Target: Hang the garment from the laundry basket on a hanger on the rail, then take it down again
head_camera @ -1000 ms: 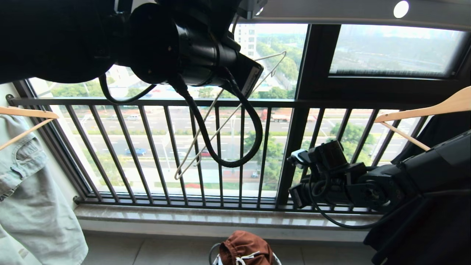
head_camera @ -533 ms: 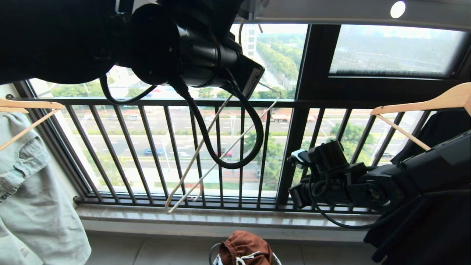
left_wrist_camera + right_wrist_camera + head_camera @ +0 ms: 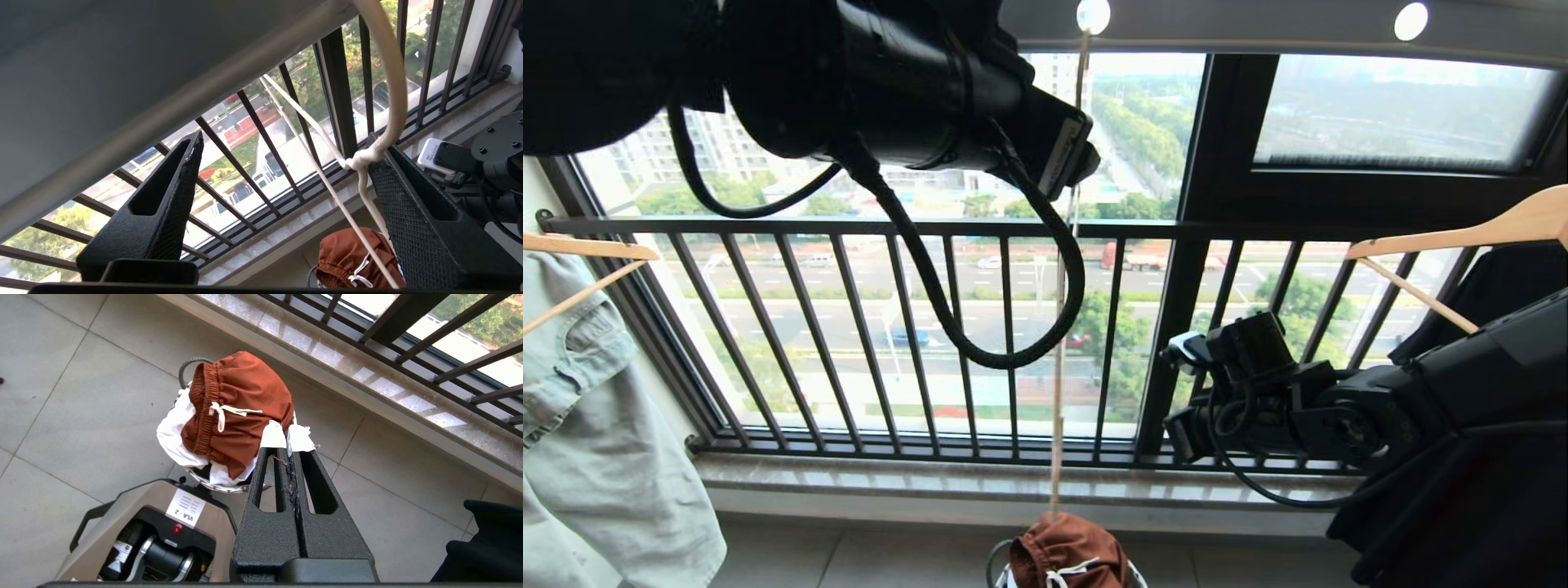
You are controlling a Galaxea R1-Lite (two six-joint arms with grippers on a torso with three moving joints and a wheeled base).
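Below the barred window, the rust-brown shorts (image 3: 239, 412) lie directly under the closed right gripper (image 3: 286, 439); the left gripper (image 3: 286, 163), raised, gapes empty.

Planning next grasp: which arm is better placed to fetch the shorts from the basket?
Probably right: right gripper, shut, hangs low above shorts and basket; left gripper stands open up at the rail by the hanger.

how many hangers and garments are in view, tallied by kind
thin cream wire hanger: 1
thick wooden hangers: 2
rust-brown shorts: 1
pale denim garment: 1
black garment: 1
total: 6
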